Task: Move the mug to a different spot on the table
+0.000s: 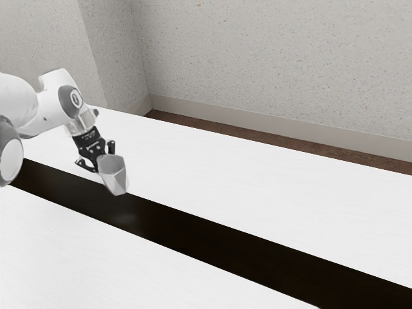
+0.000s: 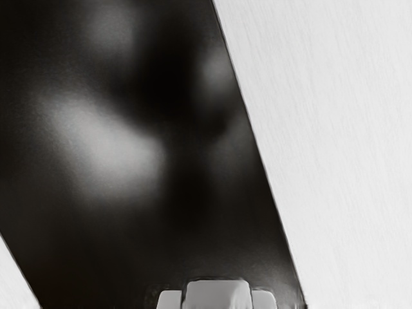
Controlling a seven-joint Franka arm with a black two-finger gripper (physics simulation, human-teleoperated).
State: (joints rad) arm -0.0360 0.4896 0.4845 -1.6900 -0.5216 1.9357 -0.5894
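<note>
From my station, one of the biggest things in the exterior view is the speckled grey wall [image 1: 270, 58]. It runs across the back and turns a corner toward the exterior view's left, with a pale baseboard [image 1: 277, 125] along its foot and a strip of brown floor [image 1: 290, 143] below that. In front lies the white table [image 1: 270, 187], crossed on a diagonal by a wide glossy black band [image 1: 212, 238] that runs from the exterior view's left down toward its lower right.

My arm [image 1: 38, 106] comes in from the exterior view's left, white with grey joints, and angles down over the near part of the table. Its hand [image 1: 101, 159] is clamped on the rim of the mug [image 1: 114, 175], one finger on each side of the wall.

The mug is a faceted grey cup. It hangs tilted, mouth up toward the hand and base out toward the exterior view's right. It is clear of the surface, above the black band close to the band's far edge, with a faint pale reflection on the gloss beneath it.

In the wrist view the black band [image 2: 129, 129] shows blurred pale reflections, the white table [image 2: 347, 129] lies beside it, and a grey part of the mug [image 2: 215, 296] sits just under the hand.
</note>
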